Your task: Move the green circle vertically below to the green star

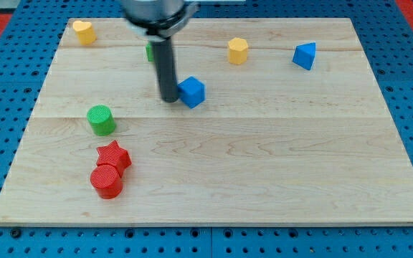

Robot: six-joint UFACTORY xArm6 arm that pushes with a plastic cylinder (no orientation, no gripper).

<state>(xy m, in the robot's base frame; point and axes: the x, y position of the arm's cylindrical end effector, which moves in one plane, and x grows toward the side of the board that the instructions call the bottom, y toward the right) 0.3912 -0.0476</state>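
The green circle [102,120] is a green cylinder at the view's left, about mid height of the board. A green block [150,51], likely the green star, is mostly hidden behind my rod near the view's top; its shape cannot be made out. My tip [170,98] rests on the board just left of the blue cube [191,92], close to or touching it. The tip is right of and above the green circle, well apart from it.
A red star [113,156] and a red cylinder [107,180] touch each other below the green circle. A yellow heart [84,31] lies at the top left, a yellow hexagon [238,51] top middle, a blue triangular block [305,55] top right. The wooden board [264,158] ends at blue pegboard.
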